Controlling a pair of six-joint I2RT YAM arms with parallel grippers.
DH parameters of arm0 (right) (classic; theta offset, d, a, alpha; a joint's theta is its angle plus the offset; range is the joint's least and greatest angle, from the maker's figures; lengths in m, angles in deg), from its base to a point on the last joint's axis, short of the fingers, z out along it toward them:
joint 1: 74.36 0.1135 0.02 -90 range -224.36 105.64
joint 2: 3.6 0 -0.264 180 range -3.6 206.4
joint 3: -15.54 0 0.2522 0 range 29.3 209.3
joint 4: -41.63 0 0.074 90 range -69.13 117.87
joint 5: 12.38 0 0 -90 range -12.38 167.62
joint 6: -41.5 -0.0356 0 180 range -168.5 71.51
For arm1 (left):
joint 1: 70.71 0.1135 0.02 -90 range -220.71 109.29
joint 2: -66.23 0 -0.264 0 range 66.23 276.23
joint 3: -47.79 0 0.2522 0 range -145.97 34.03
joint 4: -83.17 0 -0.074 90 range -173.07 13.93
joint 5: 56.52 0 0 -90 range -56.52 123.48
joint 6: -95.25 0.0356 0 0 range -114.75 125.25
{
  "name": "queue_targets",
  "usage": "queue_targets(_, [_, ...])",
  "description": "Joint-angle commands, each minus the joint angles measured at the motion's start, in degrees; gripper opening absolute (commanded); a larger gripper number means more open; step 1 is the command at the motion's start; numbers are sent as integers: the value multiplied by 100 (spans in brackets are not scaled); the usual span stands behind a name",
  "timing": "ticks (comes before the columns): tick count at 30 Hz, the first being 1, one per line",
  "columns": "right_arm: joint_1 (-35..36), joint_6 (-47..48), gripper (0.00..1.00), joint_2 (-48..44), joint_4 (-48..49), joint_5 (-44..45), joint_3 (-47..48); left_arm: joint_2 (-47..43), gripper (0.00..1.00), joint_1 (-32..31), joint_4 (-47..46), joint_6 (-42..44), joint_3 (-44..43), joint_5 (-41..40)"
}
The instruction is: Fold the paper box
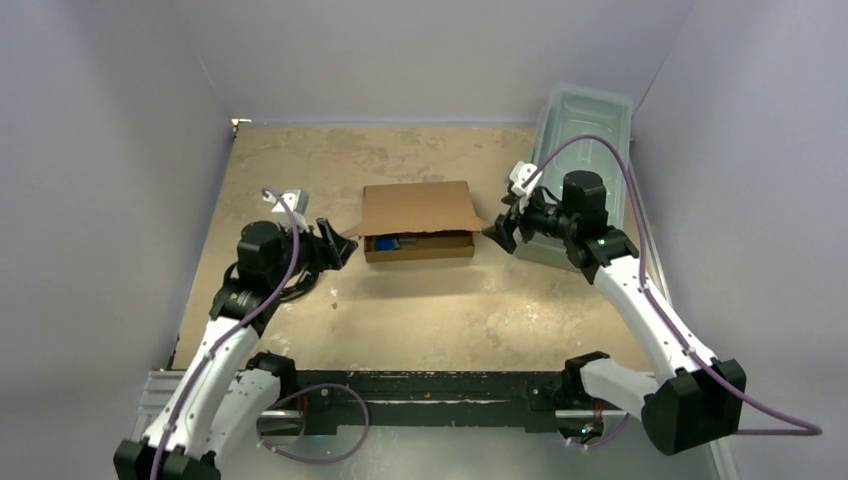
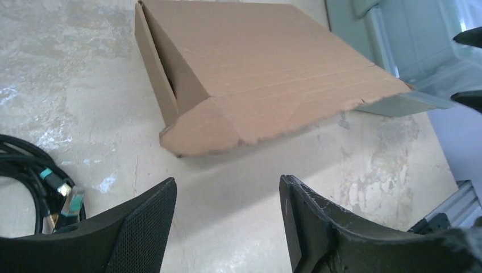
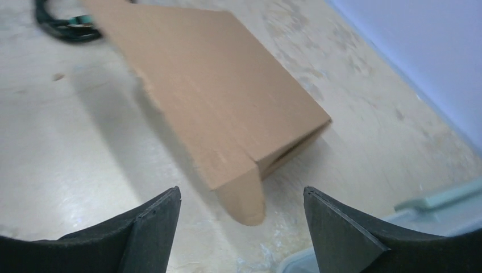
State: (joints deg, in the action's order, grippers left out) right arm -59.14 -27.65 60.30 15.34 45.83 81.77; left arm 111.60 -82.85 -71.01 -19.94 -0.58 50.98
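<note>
Your black left gripper (image 1: 335,245) is gaping empty, the plain brown corrugated cardboard box (image 1: 420,247) is sitting mid-table, and your black right gripper (image 1: 500,232) is gaping empty too.
It is likely handling light and stiff but creasing easily, so you are best taking the raised lid (image 1: 415,208) by its front edge.

You have on the desk (image 1: 300,160): paper box (image 1: 418,208), one; clear plastic bin (image 1: 585,125), one; coil of black cable (image 2: 28,176), one. Arms, two: left arm (image 1: 225,340), right arm (image 1: 650,305), each with one pair of jaws.
</note>
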Motion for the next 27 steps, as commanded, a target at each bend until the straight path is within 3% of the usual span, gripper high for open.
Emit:
queue_targets(1, [16, 1369, 83, -203, -884, -1626, 116, -753, 68, 10, 984, -249, -556, -120])
queue_targets(6, [11, 2406, 99, -236, -1486, -2823, 177, -661, 98, 10, 986, -298, -1221, 182])
queue_targets(10, [15, 2130, 99, 50, -1655, -3300, 562, 276, 98, 10, 434, -427, -1492, 782])
queue_targets(13, [60, 2514, 96, 549, -2431, -3132, 1382, 1146, 87, 10, -3, -427, -1916, 1185])
queue_targets(16, [158, 1643, 69, 952, -2144, -2513, 2122, 2044, 68, 10, 40, -150, -2413, 1266])
queue_targets(20, [607, 427, 32, 1419, -1240, -1171, 2297, 2992, 41, 2, 257, 186, -2778, 1354])
queue_targets(24, [880, 268, 17, 2058, -1131, 35, 2158, 3515, 22, -15, 385, 421, -2645, 1367])
queue_targets(27, [912, 449, 11, 2473, -1227, 467, 1923, 3681, 15, -16, 428, 548, -2264, 1285])
